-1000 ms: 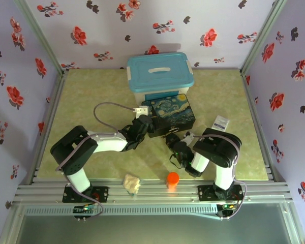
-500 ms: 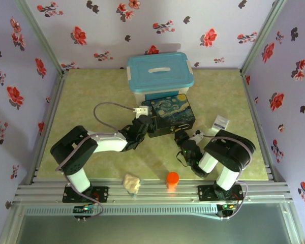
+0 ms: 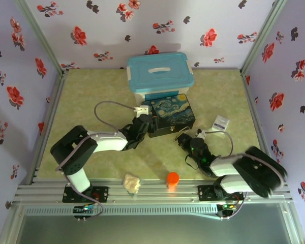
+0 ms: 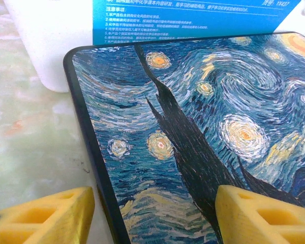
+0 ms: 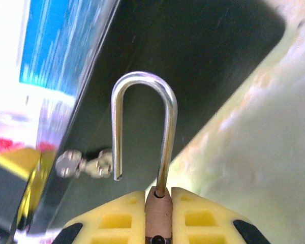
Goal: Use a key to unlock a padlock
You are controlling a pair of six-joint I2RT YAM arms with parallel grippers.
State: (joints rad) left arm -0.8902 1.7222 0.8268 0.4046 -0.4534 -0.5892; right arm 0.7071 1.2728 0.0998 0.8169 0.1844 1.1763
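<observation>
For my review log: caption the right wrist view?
Right gripper shut on padlock, shackle open, beside the dark box.

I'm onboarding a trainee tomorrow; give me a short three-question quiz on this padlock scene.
1. True or false: the small brass-coloured padlock has one end of its silvery U-shaped shackle free of the body.
2. How is the padlock? A. lying loose; B. clamped in the right tool; C. hanging locked.
3. Fill in: the left tool straddles a corner of the ____.
Key: 1 true; 2 B; 3 dark box painted with a swirling blue-and-yellow night sky.
</observation>
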